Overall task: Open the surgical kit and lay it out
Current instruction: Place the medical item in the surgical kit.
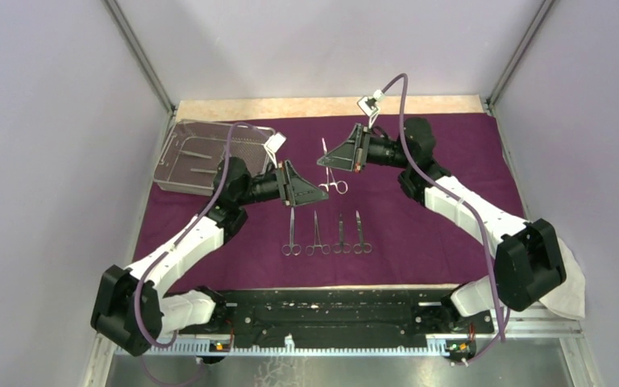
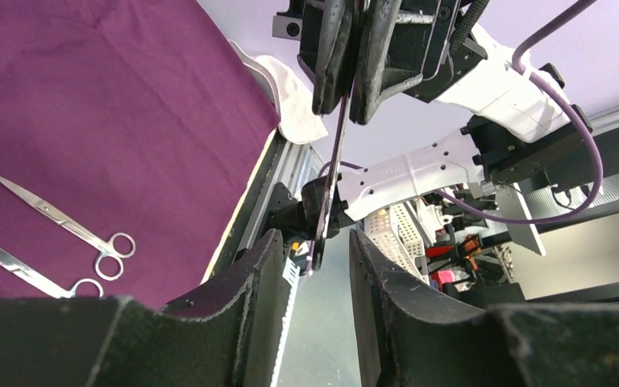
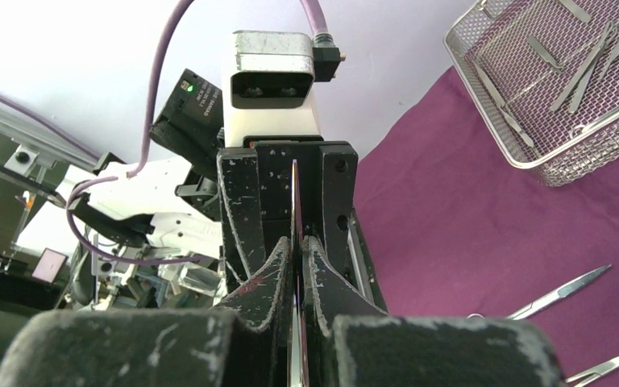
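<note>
Views differ in what they give: from above, the right gripper (image 1: 328,161) and the left gripper (image 1: 316,192) meet nose to nose over the purple cloth wrap (image 1: 451,145), yet how their fingers stand cannot be read there. The right wrist camera shows its own fingers pressed together on the thin edge of the held instrument (image 1: 330,165), with the left gripper straight ahead and facing it. The left wrist camera shows its own fingers apart, the instrument's lower end hanging in the gap between them with space on either side. Seen from above, the held instrument's long axis runs far to near: its tip points away from the arm bases and its finger rings sit at the near end, by the left gripper's tips. Just nearside of the left gripper lies a row of four instruments (image 1: 317,234), parallel, rings toward the bases, tips pointing away. The wire-mesh tray (image 1: 201,133) sits behind the left gripper at the cloth's far left corner; the right wrist view shows up close the slim steel pieces lying in it. To the right of the row, under the right gripper's arm, the cloth is bare out to its right edge, where a white cloth (image 1: 568,294) lies at the near corner.
</note>
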Available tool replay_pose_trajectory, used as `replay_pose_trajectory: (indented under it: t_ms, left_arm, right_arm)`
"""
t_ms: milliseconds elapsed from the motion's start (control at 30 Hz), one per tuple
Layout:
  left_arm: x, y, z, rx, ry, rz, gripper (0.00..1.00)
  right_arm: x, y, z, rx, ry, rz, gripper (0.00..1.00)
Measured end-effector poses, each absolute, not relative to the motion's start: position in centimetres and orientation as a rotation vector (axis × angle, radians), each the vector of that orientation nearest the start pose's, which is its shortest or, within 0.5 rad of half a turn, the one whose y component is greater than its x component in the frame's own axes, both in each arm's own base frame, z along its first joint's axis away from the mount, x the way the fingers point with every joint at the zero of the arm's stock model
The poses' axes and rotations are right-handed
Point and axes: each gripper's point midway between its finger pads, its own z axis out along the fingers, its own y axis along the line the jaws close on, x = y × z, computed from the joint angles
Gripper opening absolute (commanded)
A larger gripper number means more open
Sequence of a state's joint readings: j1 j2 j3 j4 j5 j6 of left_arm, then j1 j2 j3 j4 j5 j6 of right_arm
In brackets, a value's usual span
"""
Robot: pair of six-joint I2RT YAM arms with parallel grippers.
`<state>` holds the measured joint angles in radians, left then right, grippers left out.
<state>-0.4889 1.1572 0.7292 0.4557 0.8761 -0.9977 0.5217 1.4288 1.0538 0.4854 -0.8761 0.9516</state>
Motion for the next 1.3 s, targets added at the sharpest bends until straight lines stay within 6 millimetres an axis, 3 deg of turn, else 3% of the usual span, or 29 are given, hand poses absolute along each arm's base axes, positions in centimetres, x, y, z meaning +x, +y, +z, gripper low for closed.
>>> replay_pose_trajectory:
  t_ms: [233,300,433,467,567,667,800,933,1067,1300]
  left_arm:
    - [21.6,-29.4,29.5,0.342,1.814,-1.774,0.16]
    - [21.6,-29.4,29.6,0.342,1.81,-1.774,0.0]
    - [21.7,-29.4,29.6,0.354,1.802,-1.759,0.0]
    - [21.7,-29.4,29.4,0.357,1.804,-1.751,0.0]
    - [21.9,-29.4,28.7,0.36,1.821,-1.71,0.0]
    - [22.0,-29.0,27.9,0.369,1.841,-1.636,0.0]
    - [22.1,-28.1,26.7,0.404,1.862,-1.505,0.0]
    - [21.8,-27.4,25.3,0.449,1.882,-1.417,0.0]
    - [21.0,-26.5,23.6,0.484,1.897,-1.35,0.0]
    - [20.4,-25.7,21.3,0.48,1.938,-1.313,0.0]
  right_arm:
    - [26.5,33.2,33.1,-0.468,1.755,1.743,0.0]
    - [26.5,33.2,33.0,-0.463,1.76,1.738,0.0]
    - [26.7,33.1,32.8,-0.443,1.778,1.724,0.0]
    - [26.8,33.1,32.7,-0.437,1.785,1.716,0.03]
    - [27.0,32.9,31.9,-0.405,1.831,1.677,0.33]
    - [27.6,32.5,30.5,-0.34,1.927,1.597,0.54]
    - [28.6,31.4,28.7,-0.235,2.099,1.425,0.66]
    - [28.5,30.1,27.6,-0.199,2.221,1.297,0.67]
    - [28.3,29.0,25.8,-0.171,2.308,1.2,0.61]
    - [26.9,29.1,24.5,-0.241,2.36,1.137,0.56]
